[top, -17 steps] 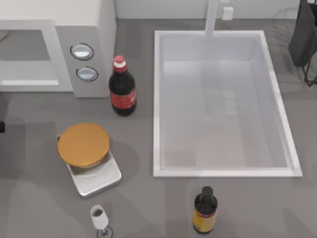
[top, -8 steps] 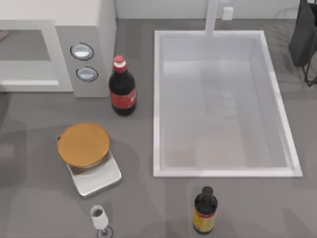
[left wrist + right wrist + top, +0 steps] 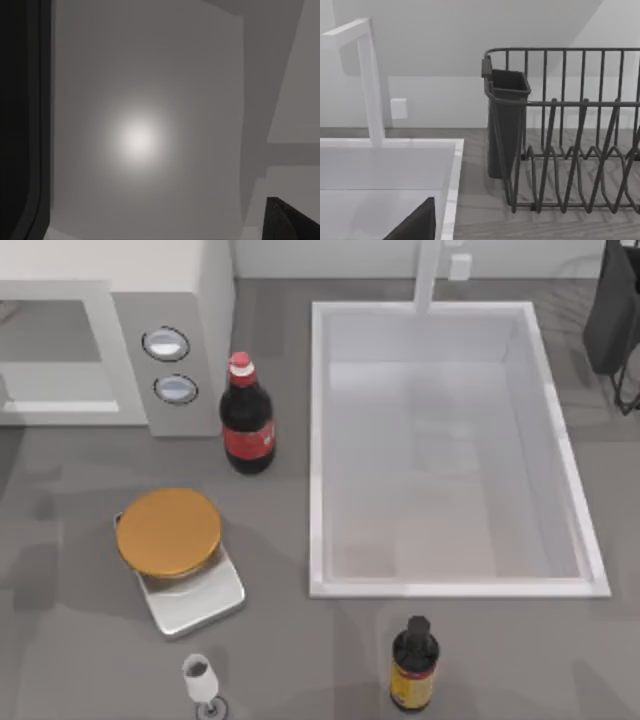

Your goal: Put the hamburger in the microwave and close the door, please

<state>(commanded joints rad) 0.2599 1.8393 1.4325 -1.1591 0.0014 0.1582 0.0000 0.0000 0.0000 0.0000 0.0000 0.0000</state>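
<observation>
A kitchen scale, a round golden-orange plate on a square silver base, stands at the table's front left. Behind it stands the white microwave with two round dials. Its door is open; its front, a white frame around a grey inside, lies set back from the dial panel. A dark corner of my left gripper shows in the left wrist view, close to a plain grey surface with a bright spot. A dark tip of my right gripper hangs over the sink's rim, far from the scale.
A cola bottle stands just right of the microwave. The large white sink takes up the middle and right. A dark bottle and a small white cup stand near the front edge. A dark dish rack sits back right.
A dark piece of the left arm at the top view's left edge has gone from sight. The shadows at the table's left have shifted. The scale and bottles have not moved.
</observation>
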